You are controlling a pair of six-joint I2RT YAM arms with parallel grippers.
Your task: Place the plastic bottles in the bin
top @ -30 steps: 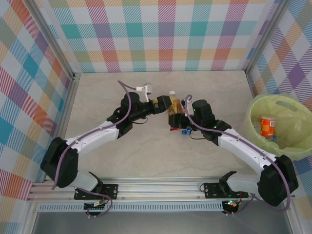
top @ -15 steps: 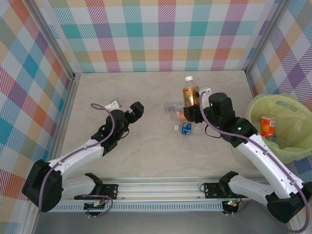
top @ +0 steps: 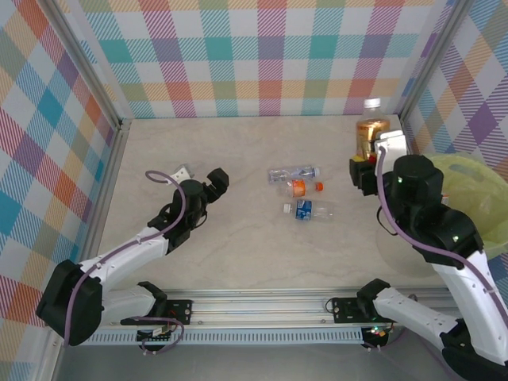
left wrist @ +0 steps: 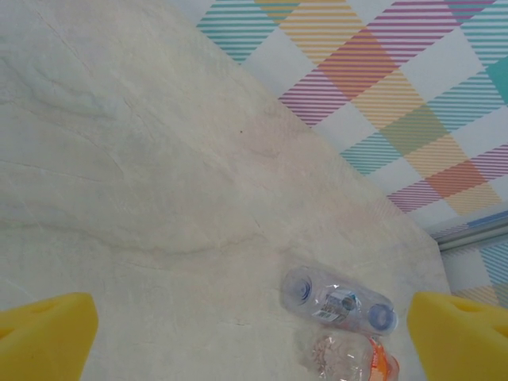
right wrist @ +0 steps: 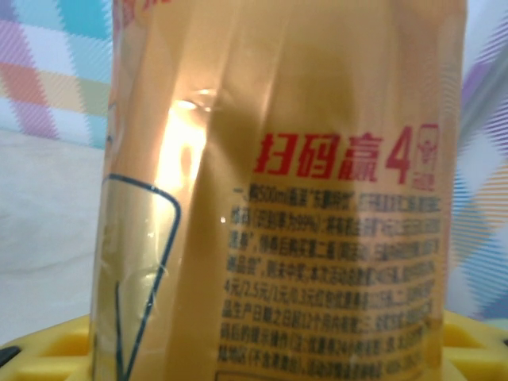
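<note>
Pinching a tall amber plastic bottle with a white cap [top: 371,131] around its lower body, the right jaws hold it upright just left of the large round translucent yellow-green plastic bin [top: 476,178]. Well to the left of the bin, three small clear plastic bottles [top: 292,173] lie on the pale worktop [top: 254,254]. Farther left still, the left jaws stand spread wide, with those bottles well apart from them.

Matt, pale, stone-veined bench [top: 238,262]; clear glossy plastic bottles [top: 292,173]; amber bottle [right wrist: 278,198] in shiny, crinkled film label; translucent plastic bin [top: 480,173].
</note>
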